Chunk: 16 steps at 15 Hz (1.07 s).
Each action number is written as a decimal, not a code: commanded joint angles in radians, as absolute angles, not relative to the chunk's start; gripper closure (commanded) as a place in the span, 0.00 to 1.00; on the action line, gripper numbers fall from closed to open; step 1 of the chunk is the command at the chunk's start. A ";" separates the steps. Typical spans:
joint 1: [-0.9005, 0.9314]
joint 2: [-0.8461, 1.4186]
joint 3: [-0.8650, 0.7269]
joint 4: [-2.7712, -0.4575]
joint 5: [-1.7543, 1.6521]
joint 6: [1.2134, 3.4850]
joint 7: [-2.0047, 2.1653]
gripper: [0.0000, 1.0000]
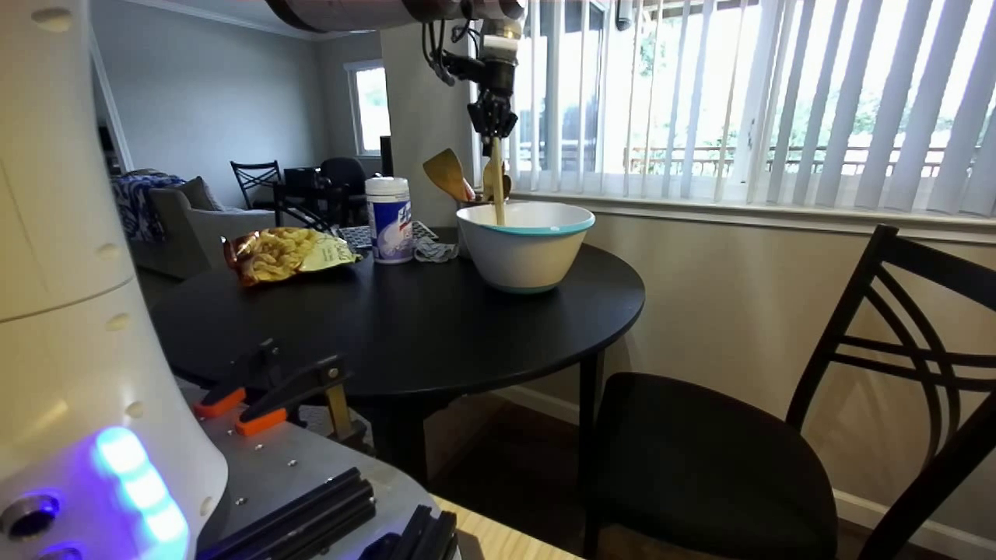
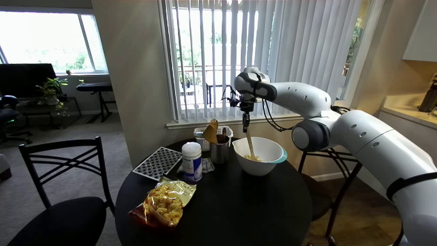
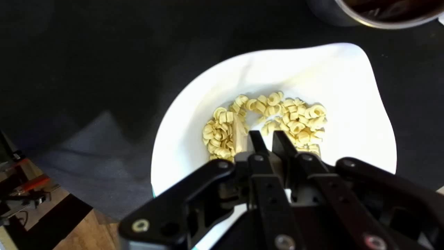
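My gripper [image 1: 493,142] points down above a white bowl [image 1: 523,257] with a teal rim, on a round black table [image 1: 373,334]. Its fingers are closed round the handle of a light wooden utensil [image 1: 499,187]. The utensil slants down into the bowl, also seen in an exterior view [image 2: 250,145]. In the wrist view, the fingertips [image 3: 265,139] have a narrow gap, and the utensil's flat end [image 3: 238,133] lies among pale yellow curled pieces [image 3: 301,125] at the bottom of the bowl [image 3: 180,139]. The fingers hide part of the handle and contents.
A metal holder [image 2: 219,153] with wooden utensils stands beside the bowl, in front of a white basket [image 2: 205,145]. A white and purple canister [image 2: 192,162], a cloth [image 2: 207,165], a patterned panel [image 2: 158,162] and a snack bag [image 2: 167,203] lie further along. A chair [image 1: 716,459] stands beside the table.
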<state>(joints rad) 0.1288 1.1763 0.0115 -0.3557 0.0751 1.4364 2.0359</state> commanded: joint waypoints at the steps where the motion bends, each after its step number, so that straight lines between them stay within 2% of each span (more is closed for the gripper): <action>1: 0.073 1.159 0.028 -0.373 0.105 1.501 2.055 0.97; 7: 0.018 1.180 0.016 -0.356 0.081 1.595 1.997 0.97; 16: 0.005 1.184 0.022 -0.356 0.079 1.613 1.992 0.97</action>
<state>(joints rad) 0.0016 1.1824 0.0158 -0.3558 0.0766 1.5740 2.0252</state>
